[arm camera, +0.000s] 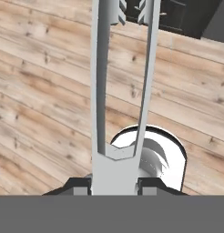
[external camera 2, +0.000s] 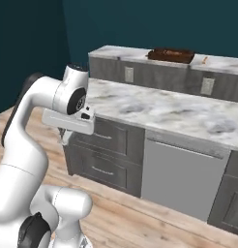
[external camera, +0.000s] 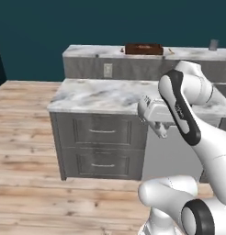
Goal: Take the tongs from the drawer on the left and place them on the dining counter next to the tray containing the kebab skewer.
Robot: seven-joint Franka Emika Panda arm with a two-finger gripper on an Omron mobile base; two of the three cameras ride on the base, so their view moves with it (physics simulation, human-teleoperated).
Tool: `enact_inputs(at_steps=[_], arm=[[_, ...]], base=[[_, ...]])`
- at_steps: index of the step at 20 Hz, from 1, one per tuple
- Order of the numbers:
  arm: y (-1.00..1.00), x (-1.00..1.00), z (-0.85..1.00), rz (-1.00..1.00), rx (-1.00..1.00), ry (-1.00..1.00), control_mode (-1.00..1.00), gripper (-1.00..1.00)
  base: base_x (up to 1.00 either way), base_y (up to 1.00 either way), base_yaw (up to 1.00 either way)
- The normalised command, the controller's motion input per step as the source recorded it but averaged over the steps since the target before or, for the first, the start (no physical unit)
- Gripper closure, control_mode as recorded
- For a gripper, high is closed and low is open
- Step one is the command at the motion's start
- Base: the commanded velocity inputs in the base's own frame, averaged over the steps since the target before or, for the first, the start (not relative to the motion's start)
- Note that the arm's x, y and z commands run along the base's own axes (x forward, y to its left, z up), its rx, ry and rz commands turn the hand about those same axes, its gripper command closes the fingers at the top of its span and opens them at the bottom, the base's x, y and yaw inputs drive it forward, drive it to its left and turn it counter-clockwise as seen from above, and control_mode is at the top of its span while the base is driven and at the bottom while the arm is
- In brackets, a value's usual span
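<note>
My gripper (arm camera: 114, 184) was clenched narrowly on the tongs (arm camera: 102, 91) at their joined end, arms extending over the wood floor (arm camera: 36, 104).

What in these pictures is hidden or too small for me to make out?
Hand view: the tongs run off the top edge, ends cut off.
Hand view: the tongs' joined end covers where the gripper pinches them.
Left base view: the tray is far off, its contents too small to tell.
</note>
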Motion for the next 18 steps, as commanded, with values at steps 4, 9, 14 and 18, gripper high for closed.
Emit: enact_inputs(at_steps=[4, 9, 14, 18], arm=[[0.00, 0.00, 0.00, 0.00, 0.00, 0.00, 1.00, 1.00], [0.00, 0.00, 0.00, 0.00, 0.00, 0.00, 1.00, 1.00], [0.00, 0.00, 0.00, 0.00, 0.00, 0.00, 1.00, 1.00], [0.00, 0.00, 0.00, 0.00, 0.00, 0.00, 1.00, 1.00]], base=[[0.66, 1.00, -0.08], [0.70, 1.00, -0.09], [0.72, 1.00, -0.11], [0.84, 1.00, -0.18]])
